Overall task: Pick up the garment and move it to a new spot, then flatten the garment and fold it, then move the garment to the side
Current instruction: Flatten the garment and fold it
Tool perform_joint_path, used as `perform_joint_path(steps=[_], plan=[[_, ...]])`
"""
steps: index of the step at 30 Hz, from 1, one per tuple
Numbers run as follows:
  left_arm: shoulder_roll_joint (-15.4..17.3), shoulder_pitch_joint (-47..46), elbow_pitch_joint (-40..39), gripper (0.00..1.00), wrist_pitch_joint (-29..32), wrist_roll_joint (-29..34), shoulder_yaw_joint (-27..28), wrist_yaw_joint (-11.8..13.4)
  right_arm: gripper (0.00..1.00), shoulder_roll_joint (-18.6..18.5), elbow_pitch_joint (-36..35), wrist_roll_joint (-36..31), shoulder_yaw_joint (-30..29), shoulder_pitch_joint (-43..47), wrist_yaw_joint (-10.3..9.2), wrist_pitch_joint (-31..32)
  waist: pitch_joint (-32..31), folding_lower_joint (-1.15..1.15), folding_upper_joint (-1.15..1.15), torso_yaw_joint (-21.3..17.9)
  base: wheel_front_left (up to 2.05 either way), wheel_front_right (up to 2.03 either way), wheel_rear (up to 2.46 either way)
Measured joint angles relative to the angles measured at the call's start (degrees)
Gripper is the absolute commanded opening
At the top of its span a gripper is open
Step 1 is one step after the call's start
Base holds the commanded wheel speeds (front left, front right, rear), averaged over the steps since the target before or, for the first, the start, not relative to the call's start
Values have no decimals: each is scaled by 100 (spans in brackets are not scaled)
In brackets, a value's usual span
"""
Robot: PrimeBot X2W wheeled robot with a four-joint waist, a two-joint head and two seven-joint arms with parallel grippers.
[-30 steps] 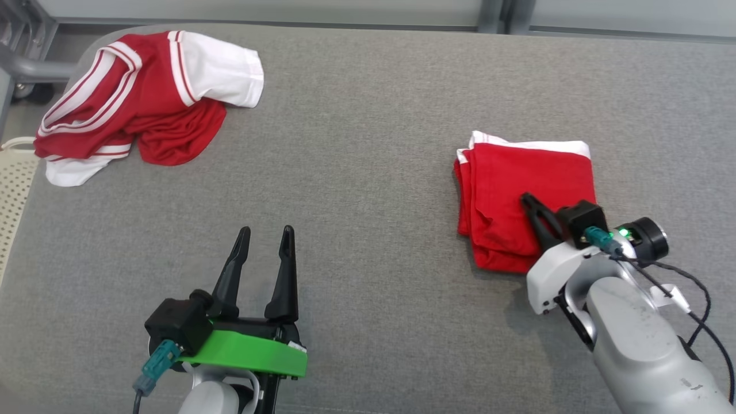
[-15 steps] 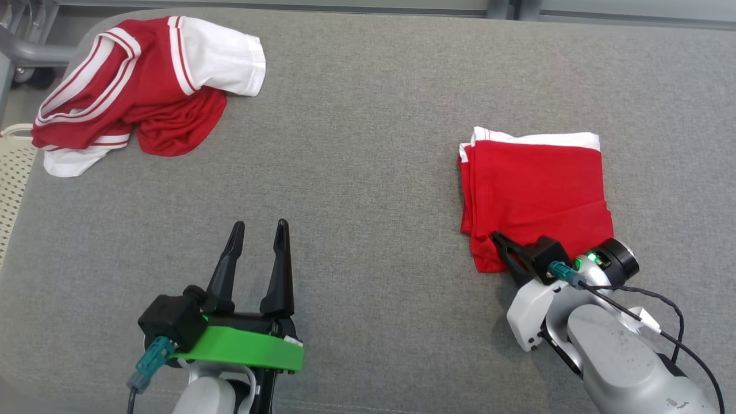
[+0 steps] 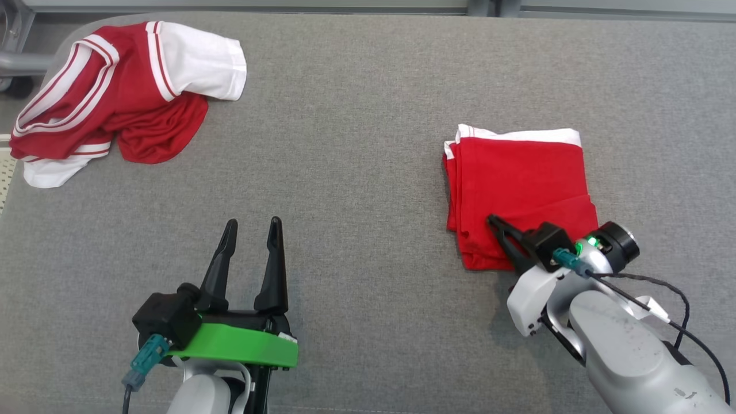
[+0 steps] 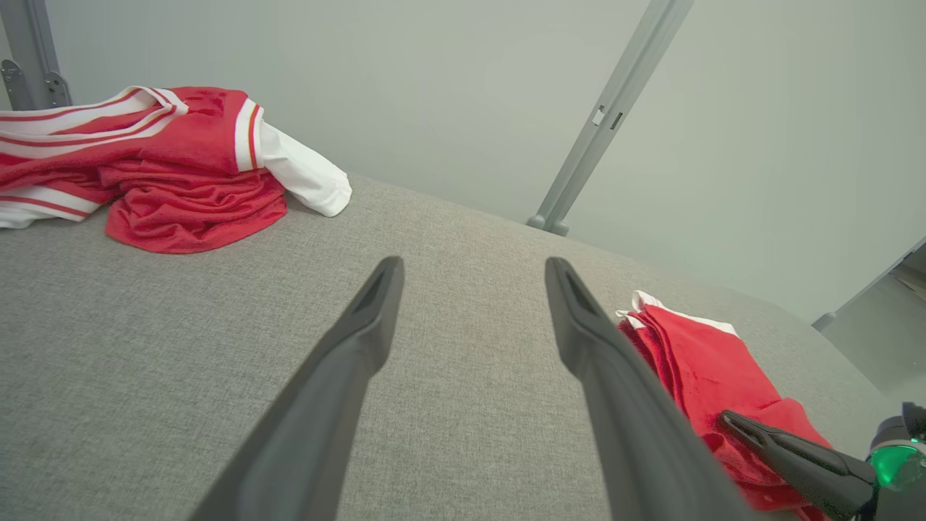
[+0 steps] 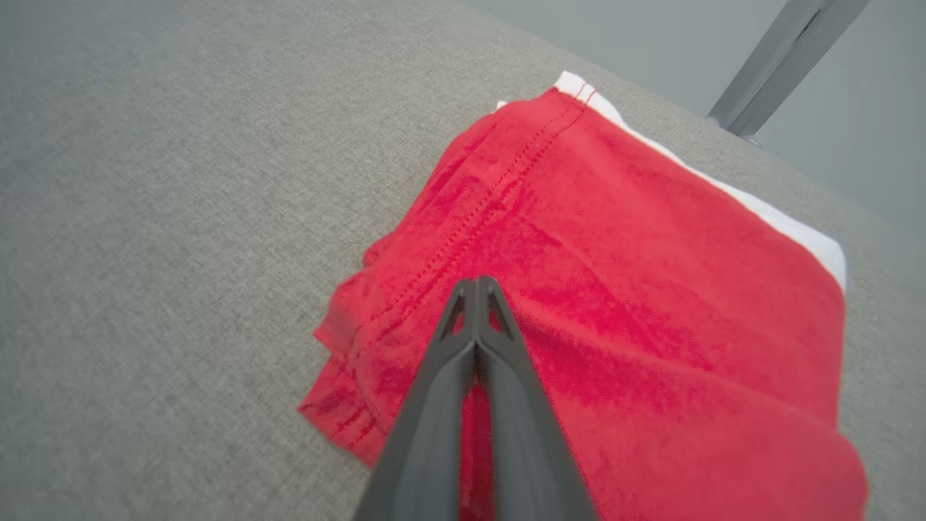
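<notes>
A folded red garment (image 3: 517,184) with a white edge lies flat on the right of the grey table (image 3: 356,144); it also appears in the left wrist view (image 4: 694,362) and the right wrist view (image 5: 615,217). My right gripper (image 3: 493,221) is shut, its tips resting over the garment's near left part (image 5: 475,284), with nothing pinched between the fingers. Low in the middle, my left gripper (image 3: 252,225) stands open and empty above bare table (image 4: 474,264), well left of the garment.
A crumpled red and white garment (image 3: 115,92) lies at the table's far left corner (image 4: 173,166). A pale perforated basket (image 3: 3,178) sits past the left edge. A grey metal post (image 4: 608,116) rises behind the table.
My shut right gripper drew back from the folded garment's middle toward its near left corner. The head view shifted slightly. The left gripper stayed open and still.
</notes>
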Motion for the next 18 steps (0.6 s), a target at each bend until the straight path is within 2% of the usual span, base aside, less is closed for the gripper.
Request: perform_joint_path(steps=[6, 11, 12, 13, 15, 18], plan=[[0, 13, -9, 100, 0, 15, 65, 0, 0, -11, -726, 0, -470, 341, 0, 3, -113, 0, 0, -134, 0, 0, 0], [0, 35, -26, 100, 1, 33, 90, 0, 0, 10, -1062, -20, -1007, 575, 0, 3, -191, 0, 0, -253, 0, 0, 0], [0, 38, -27, 100, 0, 52, 91, 0, 14, 26, -1109, -25, -1168, 622, 0, 3, -212, 0, 0, -282, 0, 0, 0], [-1, 46, -30, 100, 1, 65, 90, 0, 38, 55, -1144, -18, -1347, 668, 0, 3, -235, 0, 0, -310, 0, 0, 0], [0, 77, -21, 100, 0, 76, 94, 0, 100, 107, -1221, -40, -1592, 755, 0, 3, -285, 0, 0, -361, 0, 0, 0], [0, 111, -14, 100, 0, 111, 101, 3, 100, 189, -1289, -44, -1926, 864, 0, 3, -366, 0, 0, -429, 0, 0, 0]])
